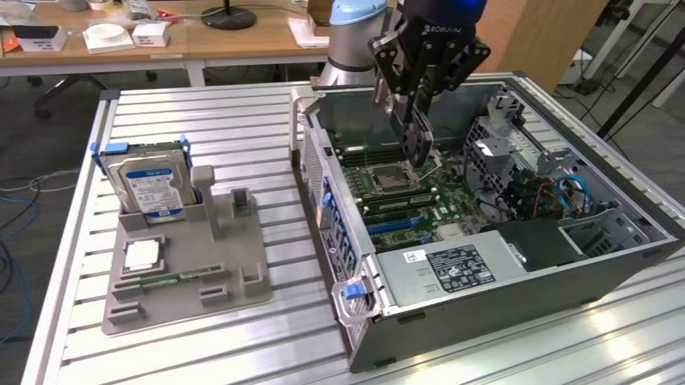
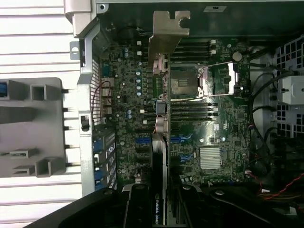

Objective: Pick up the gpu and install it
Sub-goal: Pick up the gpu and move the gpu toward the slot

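Observation:
My gripper (image 1: 413, 112) hangs over the open computer case (image 1: 332, 200), shut on the gpu (image 1: 419, 148). The gpu is a thin dark card held on edge, above the motherboard (image 1: 418, 204) and near the CPU socket (image 1: 391, 178). In the wrist view the gpu (image 2: 160, 156) runs edge-on away from the gripper (image 2: 159, 211). Its silvery bracket (image 2: 168, 28) is at the far end, towards the case's rear wall. The black fingers (image 2: 135, 204) press on both flat sides of the card. Blue expansion slots (image 2: 142, 141) on the board lie beneath and beside the card.
In the exterior view's left, a grey holder (image 1: 230, 265) carries a silver hard drive (image 1: 150, 183), a square chip (image 1: 141, 255) and a green memory stick (image 1: 172, 281). Inside the case are the power supply (image 1: 455, 269), cables (image 1: 567, 192) and drive cages (image 1: 503, 144).

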Motion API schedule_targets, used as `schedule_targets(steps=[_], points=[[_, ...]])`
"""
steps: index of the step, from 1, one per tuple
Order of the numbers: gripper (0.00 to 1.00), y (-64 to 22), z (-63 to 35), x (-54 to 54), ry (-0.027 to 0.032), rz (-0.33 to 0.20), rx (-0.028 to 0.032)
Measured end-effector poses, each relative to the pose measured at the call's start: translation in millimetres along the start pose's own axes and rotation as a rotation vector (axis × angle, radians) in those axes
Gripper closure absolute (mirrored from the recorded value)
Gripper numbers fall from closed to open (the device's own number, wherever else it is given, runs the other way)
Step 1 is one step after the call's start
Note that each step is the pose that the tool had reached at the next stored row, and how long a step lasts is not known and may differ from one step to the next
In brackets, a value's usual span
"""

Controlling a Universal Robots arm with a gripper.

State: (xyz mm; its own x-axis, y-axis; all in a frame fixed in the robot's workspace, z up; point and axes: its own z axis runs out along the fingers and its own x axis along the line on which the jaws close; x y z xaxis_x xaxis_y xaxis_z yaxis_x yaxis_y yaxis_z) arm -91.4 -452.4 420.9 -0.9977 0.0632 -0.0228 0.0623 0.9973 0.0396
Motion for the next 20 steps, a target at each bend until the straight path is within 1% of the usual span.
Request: schedule_targets(steps=[20], points=[[0.74,1.6,0.7,-26.4,0.0000,0.000,0.0000]])
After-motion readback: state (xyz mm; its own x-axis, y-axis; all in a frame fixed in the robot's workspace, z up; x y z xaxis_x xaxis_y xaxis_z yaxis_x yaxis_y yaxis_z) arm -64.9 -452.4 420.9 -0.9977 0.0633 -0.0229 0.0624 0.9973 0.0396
